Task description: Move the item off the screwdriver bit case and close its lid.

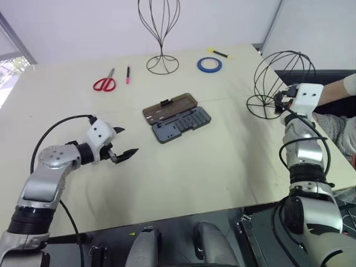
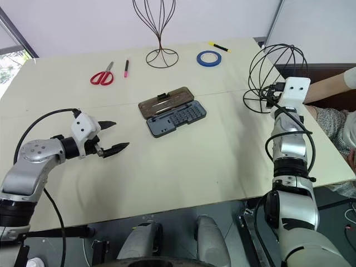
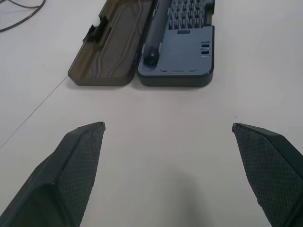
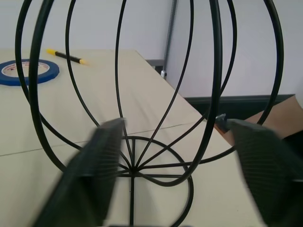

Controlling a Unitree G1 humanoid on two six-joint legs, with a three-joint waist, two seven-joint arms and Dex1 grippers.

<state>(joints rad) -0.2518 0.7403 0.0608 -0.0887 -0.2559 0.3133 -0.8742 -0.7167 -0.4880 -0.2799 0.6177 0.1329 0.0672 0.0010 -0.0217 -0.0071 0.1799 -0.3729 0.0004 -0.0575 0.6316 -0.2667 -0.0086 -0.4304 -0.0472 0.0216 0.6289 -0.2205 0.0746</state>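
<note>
I'm looking down over a pale cream tabletop [image 1: 183, 167] with a white wall behind it, and a person's sleeve [image 1: 349, 83] reaches in at the right edge of the frame. The screwdriver bit case [image 1: 182, 123] lies flat a little above the centre of the frame, its dark grey-blue tray of bits exposed and its smoky brown lid [image 1: 169, 107] folded back flat on the table along the far side, black clasp at the outer edge. The wire globe head form [image 1: 278, 83] is off the case now, standing on its ring base on the table at the upper right, well apart from the case. My right gripper [image 4: 173, 156] is right up against it with its jaws spread wide; the right wrist view shows the wires between the two fingers [image 4: 94, 175], and I can't see either finger pressing on them. My left gripper [image 1: 121, 142] hovers at the lower left with jaws wide apart and empty, pointing toward the case. Along the top of the frame sit red-handled scissors [image 1: 104, 83], a pink pen [image 1: 127, 74], a taller narrow wire stand [image 1: 161, 33], a blue tape roll [image 1: 209, 64] and a yellow marker [image 1: 219, 53]
</note>
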